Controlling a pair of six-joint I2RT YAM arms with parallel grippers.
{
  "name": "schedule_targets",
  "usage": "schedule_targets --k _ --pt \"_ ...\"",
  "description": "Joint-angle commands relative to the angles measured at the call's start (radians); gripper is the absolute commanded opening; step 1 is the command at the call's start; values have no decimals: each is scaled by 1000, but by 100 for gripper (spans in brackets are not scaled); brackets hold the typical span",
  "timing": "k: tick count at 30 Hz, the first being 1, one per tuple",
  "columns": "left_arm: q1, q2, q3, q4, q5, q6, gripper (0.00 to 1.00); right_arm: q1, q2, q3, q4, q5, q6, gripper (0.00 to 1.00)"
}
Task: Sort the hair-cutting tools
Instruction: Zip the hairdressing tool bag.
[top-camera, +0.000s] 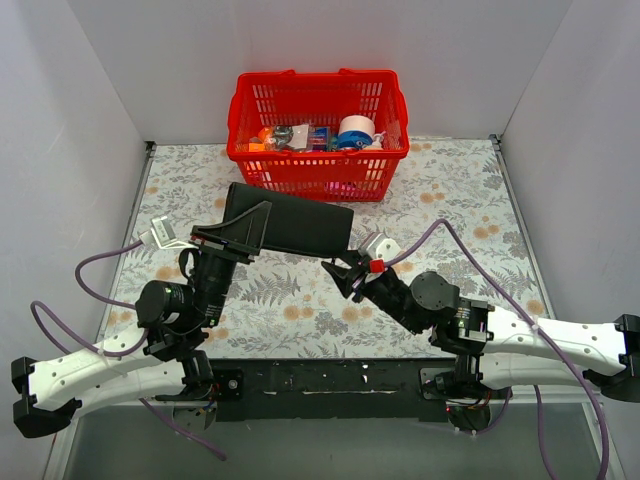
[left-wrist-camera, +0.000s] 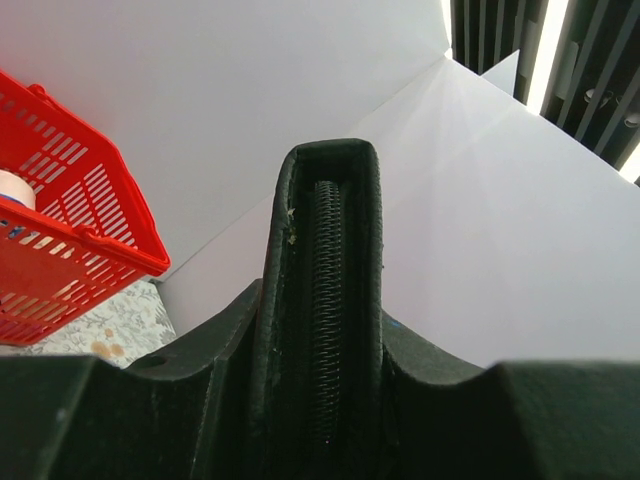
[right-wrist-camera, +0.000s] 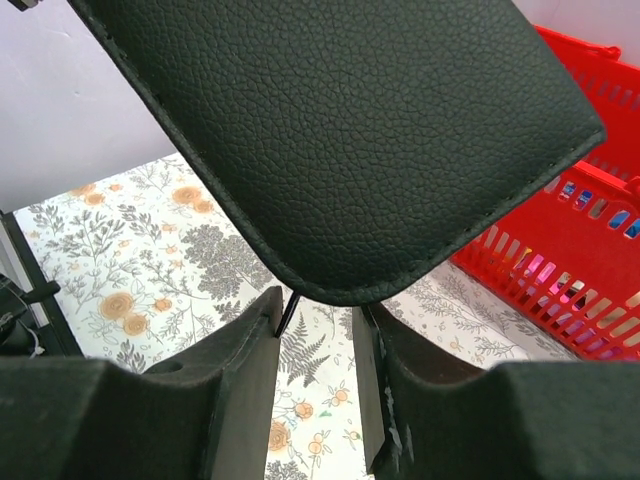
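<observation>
My left gripper (top-camera: 238, 240) is shut on one end of the large flat black pouch (top-camera: 295, 225) and holds it up off the table. In the left wrist view the pouch's zipper edge (left-wrist-camera: 325, 200) stands upright between my fingers (left-wrist-camera: 322, 305). My right gripper (top-camera: 343, 270) is open just under the pouch's lower right corner (right-wrist-camera: 350, 150), with the corner above its fingertips (right-wrist-camera: 315, 310), not between them. A slim black stick-like tip (right-wrist-camera: 288, 312) pokes out below the pouch beside one finger; I cannot tell what it is. No scissors are in view.
A red plastic basket (top-camera: 318, 175) holding several items stands at the back centre, also seen in the right wrist view (right-wrist-camera: 560, 250) and the left wrist view (left-wrist-camera: 60, 240). The table has a floral cloth (top-camera: 460, 220). White walls close in the sides and back.
</observation>
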Motion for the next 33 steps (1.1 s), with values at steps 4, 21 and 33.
schedule_targets --k 4,21,33 --pt "-3 22 46 30 84 36 0 0 -19 56 67 -23 -4 27" --pt "-3 23 208 -234 214 78 0 0 -62 71 -127 -83 -24 1" --pt "-3 84 542 -665 377 30 0 0 -70 102 -481 -137 -79 1"
